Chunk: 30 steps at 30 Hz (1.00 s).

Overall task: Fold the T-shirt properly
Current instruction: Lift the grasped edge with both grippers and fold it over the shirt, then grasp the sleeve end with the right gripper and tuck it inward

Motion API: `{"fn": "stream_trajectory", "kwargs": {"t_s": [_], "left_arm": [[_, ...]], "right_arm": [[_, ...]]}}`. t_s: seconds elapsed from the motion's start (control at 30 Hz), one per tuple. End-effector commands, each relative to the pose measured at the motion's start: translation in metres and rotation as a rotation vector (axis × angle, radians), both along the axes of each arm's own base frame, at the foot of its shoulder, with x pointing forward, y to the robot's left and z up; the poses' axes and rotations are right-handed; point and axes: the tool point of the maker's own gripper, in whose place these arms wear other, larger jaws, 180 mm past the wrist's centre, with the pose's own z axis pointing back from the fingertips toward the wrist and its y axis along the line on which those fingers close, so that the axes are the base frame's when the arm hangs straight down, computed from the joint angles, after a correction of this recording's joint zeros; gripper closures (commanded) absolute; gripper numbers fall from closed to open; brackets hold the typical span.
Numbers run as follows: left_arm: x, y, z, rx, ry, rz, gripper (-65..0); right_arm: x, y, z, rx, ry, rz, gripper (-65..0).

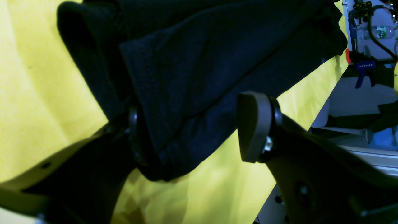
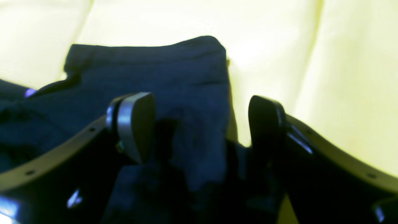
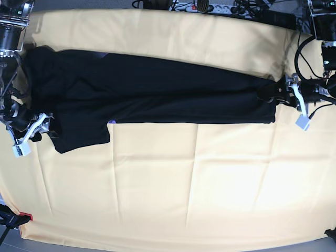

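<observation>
The black T-shirt (image 3: 157,94) lies stretched out as a long band across the back of the table, with one sleeve (image 3: 81,134) sticking out toward the front at the left. My left gripper (image 3: 277,93) sits at the band's right end. In the left wrist view it (image 1: 192,130) is open, and a fold of the T-shirt (image 1: 202,56) lies loose between the jaws and drapes over one finger. My right gripper (image 3: 47,128) is at the left end by the sleeve. It (image 2: 201,127) is open too, its pads wide apart around a corner of the T-shirt (image 2: 149,74).
A yellow cloth (image 3: 184,184) covers the whole table. Cables and a power strip (image 3: 210,6) run along the back edge. A blue clamp (image 1: 365,70) and a water bottle (image 1: 382,32) sit beyond the table's end. A red clamp (image 3: 26,217) grips the front left corner.
</observation>
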Motion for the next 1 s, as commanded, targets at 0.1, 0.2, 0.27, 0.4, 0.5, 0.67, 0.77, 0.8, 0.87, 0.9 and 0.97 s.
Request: {"fn": "stream_trajectory", "kwargs": {"t_s": [0.1,0.2,0.27,0.4,0.5,0.67,0.77,0.8,0.87,0.9,0.97], "left_arm": [[0.008,0.006,0.015,0.006,-0.043,-0.002,-40.2],[0.008,0.006,0.015,0.006,-0.043,-0.002,-40.2],[0.008,0.006,0.015,0.006,-0.043,-0.002,-40.2],[0.008,0.006,0.015,0.007,-0.046,-0.005,-40.2],[0.008,0.005,0.015,0.007,-0.046,-0.005,-40.2],[0.008,0.006,0.015,0.007,-0.046,-0.005,-40.2],[0.008,0.005,0.015,0.008,-0.049,-0.007,-40.2],[0.008,0.005,0.015,0.008,-0.048,-0.007,-40.2],[0.008,0.006,0.015,0.008,-0.049,-0.007,-40.2],[0.008,0.006,0.015,0.008,-0.048,-0.007,-40.2],[0.008,0.006,0.015,0.008,-0.049,-0.007,-40.2]], "right_arm": [[0.028,-0.024,0.014,-0.019,-0.064,-0.125,-48.0],[0.034,-0.020,-0.001,0.038,-0.024,-0.132,-48.0],[0.035,-0.013,-0.009,0.113,0.004,-0.117,-48.0],[0.036,0.011,-0.009,0.286,0.040,-0.032,-48.0],[0.036,0.025,0.001,0.344,0.024,0.043,-47.7],[0.038,0.032,0.003,0.367,0.012,0.054,-29.8],[0.039,0.035,0.003,0.374,0.007,0.054,-10.6],[0.041,0.034,0.005,0.377,-0.004,0.053,-3.7],[0.043,0.034,0.012,0.385,-0.026,0.056,0.0],[0.045,0.036,0.018,0.391,-0.042,0.065,0.0],[0.044,0.044,0.030,0.397,-0.051,0.103,0.0]]}}
